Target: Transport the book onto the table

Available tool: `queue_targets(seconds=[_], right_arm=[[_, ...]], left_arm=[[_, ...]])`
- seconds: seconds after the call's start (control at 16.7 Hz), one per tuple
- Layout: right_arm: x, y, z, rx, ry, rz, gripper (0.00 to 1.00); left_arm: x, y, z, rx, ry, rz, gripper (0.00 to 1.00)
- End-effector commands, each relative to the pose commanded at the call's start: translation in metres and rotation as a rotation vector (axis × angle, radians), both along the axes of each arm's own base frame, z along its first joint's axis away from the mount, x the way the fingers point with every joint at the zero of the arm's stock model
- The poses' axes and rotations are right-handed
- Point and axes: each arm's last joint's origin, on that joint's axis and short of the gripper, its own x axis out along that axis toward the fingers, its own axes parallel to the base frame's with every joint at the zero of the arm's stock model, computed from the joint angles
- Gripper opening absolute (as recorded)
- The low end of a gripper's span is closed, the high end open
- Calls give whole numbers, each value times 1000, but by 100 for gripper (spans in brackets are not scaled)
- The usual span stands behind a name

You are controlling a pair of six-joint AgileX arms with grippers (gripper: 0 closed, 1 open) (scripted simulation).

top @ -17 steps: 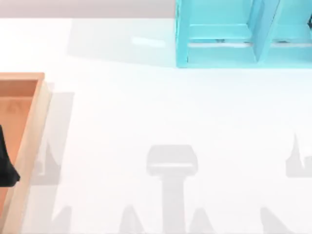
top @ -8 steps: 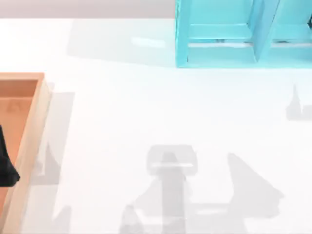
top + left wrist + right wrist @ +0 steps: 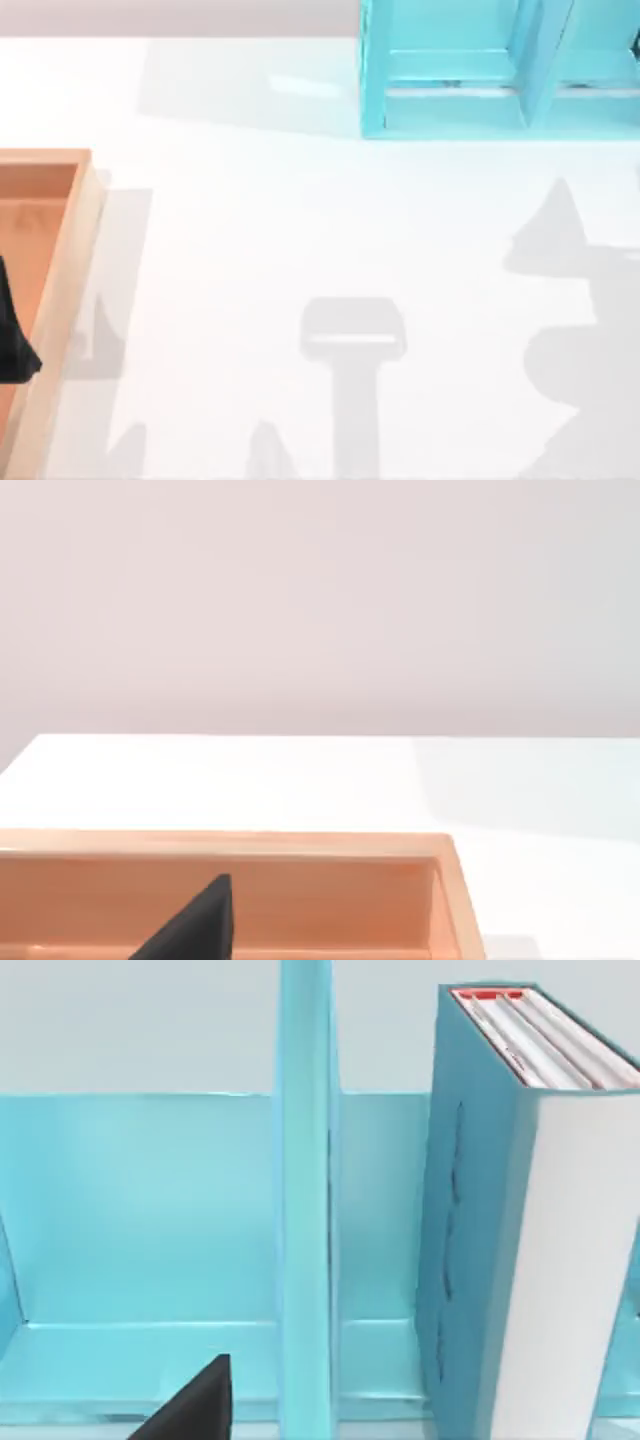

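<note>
Top view: a glossy white tabletop (image 3: 300, 220) carries a turquoise shelf unit (image 3: 450, 70) at its far edge, right of centre, and an orange-brown wooden tray (image 3: 60, 260) with a raised rim at the left edge. A dark part of the left tool (image 3: 12, 335) lies over the tray's interior near the left border; whether its fingers are apart or together cannot be told, and nothing is seen in its hold. Grey shadows of the arms fall on the tabletop at the near edge and at the right side.

Left wrist view: the tray's rim (image 3: 250, 845) runs across the foreground with the white tabletop (image 3: 250, 780) beyond it and a plain wall behind. One dark fingertip (image 3: 200, 920) of the left tool stands above the tray's inner wall.

Right wrist view: the camera faces the shelf unit (image 3: 140, 1220), whose upright divider (image 3: 305, 1200) separates two compartments. The book (image 3: 500, 1230) stands upright in the compartment beside the divider, teal-blue cover toward the divider, white spine facing the camera, a red mark at its top corner. One dark fingertip (image 3: 200, 1400) of the right tool appears in front of the other compartment, apart from the book; how far that tool is open cannot be told, and it holds nothing visible.
</note>
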Motion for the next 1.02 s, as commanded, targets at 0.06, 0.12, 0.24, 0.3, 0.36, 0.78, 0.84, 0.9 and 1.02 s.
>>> queue_targets(seconds=[0.06, 0.12, 0.24, 0.3, 0.36, 0.78, 0.84, 0.9, 1.02], right_arm=[[8, -8, -15, 3, 11, -2, 100], [14, -15, -27, 6, 18, -4, 100], [23, -26, -47, 7, 23, -7, 100], [26, -30, -54, 7, 23, -8, 100], [28, -33, -59, 6, 22, -9, 100], [30, -33, -62, 7, 25, -6, 100], [33, -34, -62, 7, 24, -8, 100], [38, -35, -63, 6, 23, -9, 100], [54, -37, -65, 5, 21, -9, 100]], left_arm=[[0, 0, 0, 0, 0, 0, 100], [0, 0, 0, 0, 0, 0, 100], [0, 0, 0, 0, 0, 0, 100], [0, 0, 0, 0, 0, 0, 100], [0, 0, 0, 0, 0, 0, 100], [0, 0, 0, 0, 0, 0, 100], [0, 0, 0, 0, 0, 0, 100], [0, 0, 0, 0, 0, 0, 100], [0, 0, 0, 0, 0, 0, 100]])
